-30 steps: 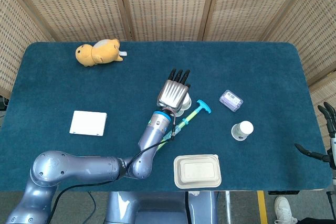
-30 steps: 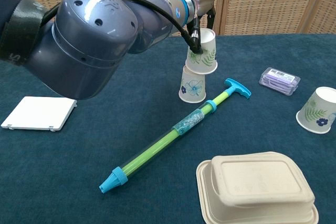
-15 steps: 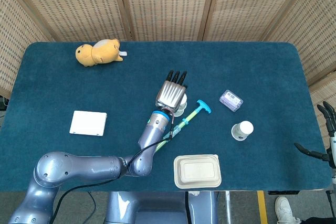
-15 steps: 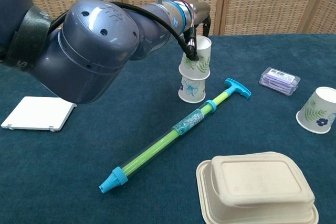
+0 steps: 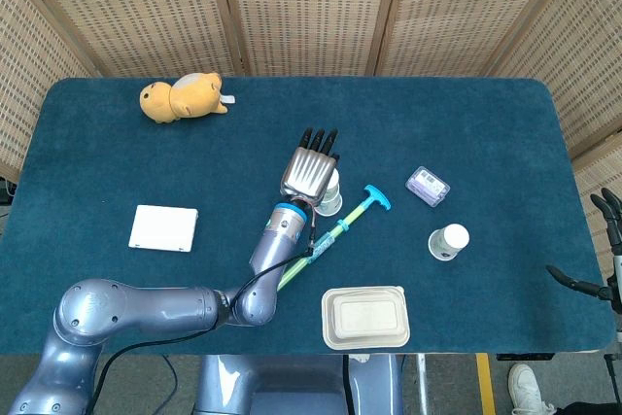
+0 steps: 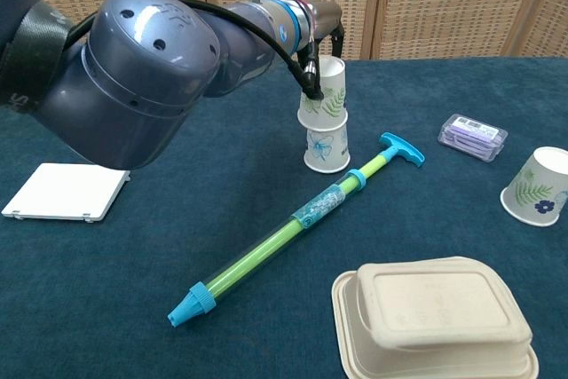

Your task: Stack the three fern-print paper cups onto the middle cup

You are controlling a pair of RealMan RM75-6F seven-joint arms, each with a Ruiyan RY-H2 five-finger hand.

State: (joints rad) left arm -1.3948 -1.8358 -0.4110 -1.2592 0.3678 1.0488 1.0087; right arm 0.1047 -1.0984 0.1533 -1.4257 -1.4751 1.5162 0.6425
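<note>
Three white fern-print paper cups stand upside down. The middle cup (image 6: 327, 149) stands at the table's centre, and a second cup (image 6: 324, 91) sits on top of it, tilted slightly right. My left hand (image 5: 309, 168) reaches over from the near side and holds this upper cup, with dark fingertips (image 6: 310, 80) against its left wall. From the head view the hand hides part of the stack (image 5: 332, 191). The third cup (image 6: 538, 185) stands alone at the right (image 5: 448, 241). My right hand (image 5: 610, 250) hangs at the table's right edge, fingers spread, holding nothing.
A green tube with blue ends (image 6: 297, 228) lies diagonally just in front of the stack. A pulp lidded container (image 6: 439, 317) sits near the front edge. A purple case (image 6: 473, 137) lies right of the stack. A white flat box (image 5: 163, 227) and a plush toy (image 5: 185, 96) are to the left.
My left hand has lowered the held cup from above the middle cup down onto it and drifted slightly left. The right hand and the third cup have not moved.
</note>
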